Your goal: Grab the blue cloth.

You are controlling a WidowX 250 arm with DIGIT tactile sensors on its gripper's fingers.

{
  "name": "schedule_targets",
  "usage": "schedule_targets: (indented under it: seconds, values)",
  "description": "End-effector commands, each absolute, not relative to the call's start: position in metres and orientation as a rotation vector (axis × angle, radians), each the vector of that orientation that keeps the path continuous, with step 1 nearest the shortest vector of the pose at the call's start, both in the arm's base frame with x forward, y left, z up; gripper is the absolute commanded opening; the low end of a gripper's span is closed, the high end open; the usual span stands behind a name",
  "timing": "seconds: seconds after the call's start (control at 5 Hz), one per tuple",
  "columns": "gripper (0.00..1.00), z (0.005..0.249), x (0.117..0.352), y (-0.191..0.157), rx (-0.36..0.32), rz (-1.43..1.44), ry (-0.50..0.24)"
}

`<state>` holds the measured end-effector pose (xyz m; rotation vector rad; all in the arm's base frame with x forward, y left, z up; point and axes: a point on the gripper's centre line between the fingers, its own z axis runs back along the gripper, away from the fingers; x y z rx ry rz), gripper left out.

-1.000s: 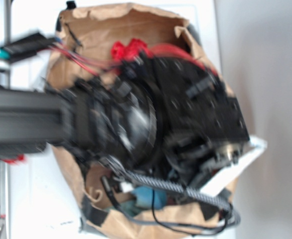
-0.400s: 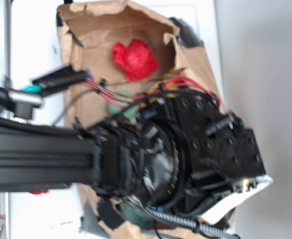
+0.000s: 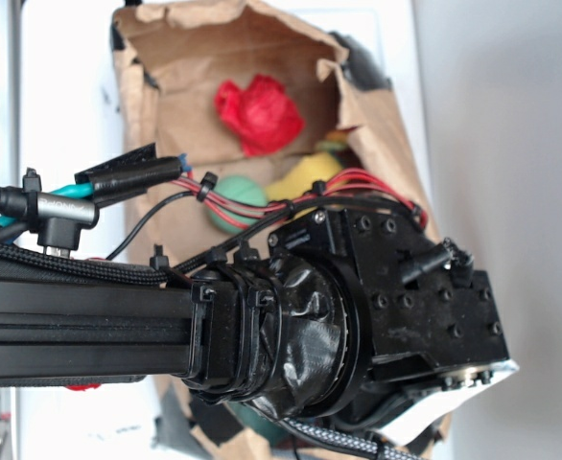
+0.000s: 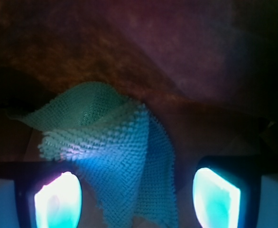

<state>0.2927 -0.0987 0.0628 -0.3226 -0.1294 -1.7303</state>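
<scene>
Brown bag (image 3: 180,57) clearer; arm (image 3: 358,307) shifted lower.

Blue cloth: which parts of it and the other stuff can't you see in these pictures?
- Blue cloth: the wrist view cuts off its lower end; in the exterior view the arm hides it.
- Fingers: only glowing tips show in the wrist view, spread apart either side of the cloth; touching or not, cannot tell.
- Green ball: wires cross it.
- Yellow thing: partly behind the arm, unidentifiable.
- Red cloth: clear.
</scene>
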Motion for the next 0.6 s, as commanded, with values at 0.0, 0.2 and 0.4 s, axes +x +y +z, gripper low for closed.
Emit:
schedule_targets:
  seconds: [0.0, 0.2, 0.4]
  values:
    - [1.0, 0.082, 0.285, -0.111, -0.286, -1.801, -0.177]
    - [1.0, 0.067, 0.264, -0.104, -0.254, -1.861, -0.221]
    - [1.0, 0.043, 0.214, -0.092, -0.249, -1.947, -0.247]
